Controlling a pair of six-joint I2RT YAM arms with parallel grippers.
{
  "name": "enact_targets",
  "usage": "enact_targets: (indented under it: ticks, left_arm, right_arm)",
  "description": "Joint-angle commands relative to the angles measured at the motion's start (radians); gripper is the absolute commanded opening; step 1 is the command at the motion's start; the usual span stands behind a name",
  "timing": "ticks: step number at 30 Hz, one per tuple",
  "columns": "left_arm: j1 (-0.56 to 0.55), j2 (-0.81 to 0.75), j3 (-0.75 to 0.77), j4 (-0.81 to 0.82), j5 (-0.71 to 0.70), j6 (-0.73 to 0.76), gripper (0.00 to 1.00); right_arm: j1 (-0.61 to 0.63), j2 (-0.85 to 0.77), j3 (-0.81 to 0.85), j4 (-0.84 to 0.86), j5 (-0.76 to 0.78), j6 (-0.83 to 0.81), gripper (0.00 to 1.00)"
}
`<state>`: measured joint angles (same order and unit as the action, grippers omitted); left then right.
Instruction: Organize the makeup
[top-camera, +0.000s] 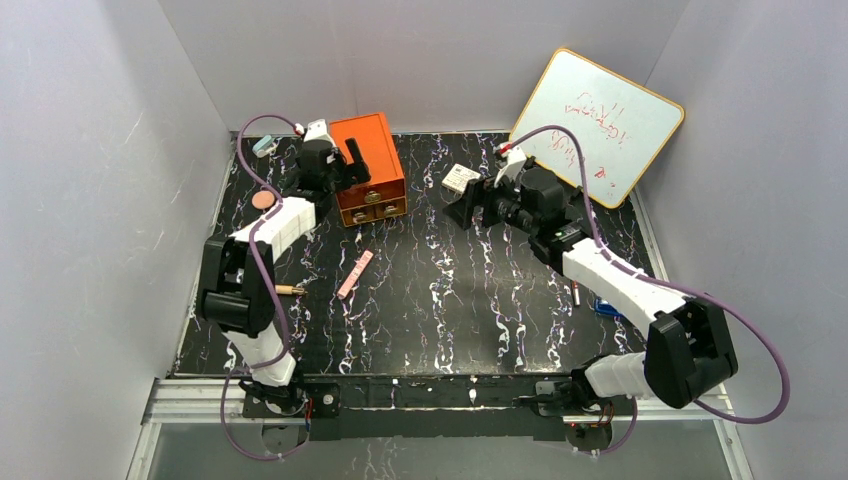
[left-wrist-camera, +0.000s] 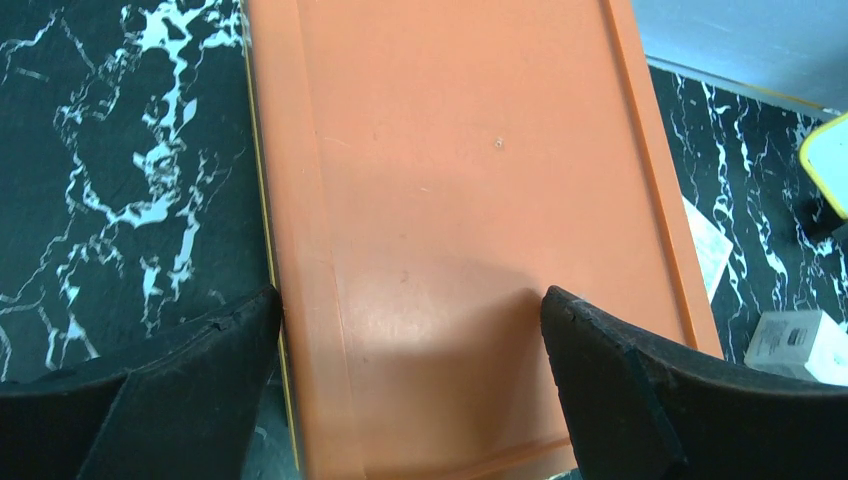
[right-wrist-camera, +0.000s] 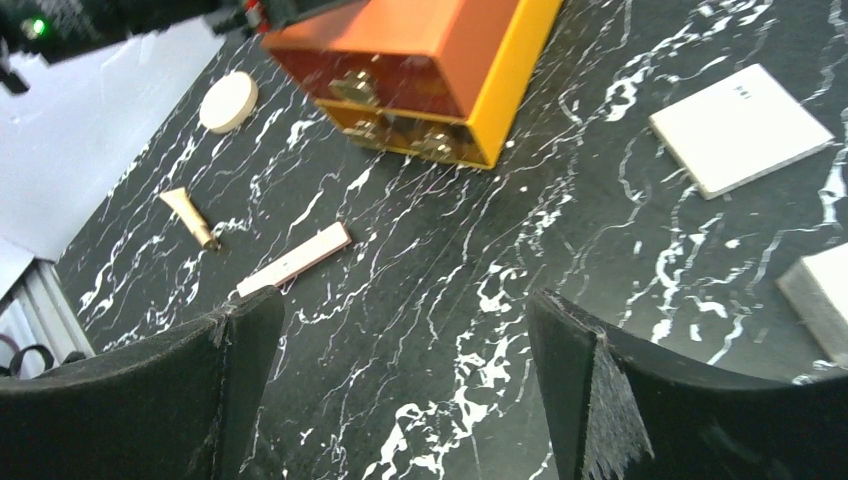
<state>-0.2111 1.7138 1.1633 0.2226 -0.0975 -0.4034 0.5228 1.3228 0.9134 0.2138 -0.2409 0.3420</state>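
Observation:
The makeup lies on the black marbled table. A slim pale-pink stick (top-camera: 355, 274) (right-wrist-camera: 292, 262) is near the middle. A short gold-brown tube (top-camera: 290, 289) (right-wrist-camera: 190, 218) is left of it, and a round peach disc (top-camera: 263, 200) (right-wrist-camera: 228, 102) sits by the left arm. An orange drawer box (top-camera: 368, 168) (left-wrist-camera: 450, 150) (right-wrist-camera: 440, 60) stands at the back left with its drawers shut. My left gripper (top-camera: 345, 168) (left-wrist-camera: 412, 340) is open and empty just above the box's top. My right gripper (top-camera: 475, 208) (right-wrist-camera: 405, 340) is open and empty above bare table, right of the box.
A whiteboard (top-camera: 598, 125) leans at the back right. A small white box (top-camera: 460, 178) (right-wrist-camera: 815, 300) and a flat white square (right-wrist-camera: 740, 128) lie near my right gripper. A red marker (top-camera: 575, 293) and a blue object (top-camera: 607, 308) lie under the right arm. Grey walls enclose the table.

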Motion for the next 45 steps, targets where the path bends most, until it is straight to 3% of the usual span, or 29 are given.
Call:
enact_targets:
  ticks: [1, 10, 15, 23, 45]
  left_arm:
    - [-0.041, 0.067, 0.054, -0.029, -0.029, 0.033, 0.98]
    - [-0.077, 0.115, 0.07, -0.029, 0.002, -0.072, 0.98]
    - [-0.095, 0.105, 0.049, -0.023, 0.027, -0.124, 0.99]
    - [-0.103, 0.097, 0.044, -0.015, 0.033, -0.144, 0.98]
    - [-0.103, 0.103, 0.089, -0.058, 0.038, -0.097, 0.98]
  right_arm:
    - [0.059, 0.05, 0.008, 0.091, 0.029, -0.006, 0.99]
    - [0.148, 0.277, 0.107, 0.246, 0.116, -0.05, 0.99]
    - [0.151, 0.426, 0.2, 0.325, 0.183, -0.08, 0.84]
    - [0.191, 0.599, 0.367, 0.388, 0.298, -0.107, 0.75]
    - [0.26, 0.781, 0.55, 0.354, 0.452, -0.26, 0.69]
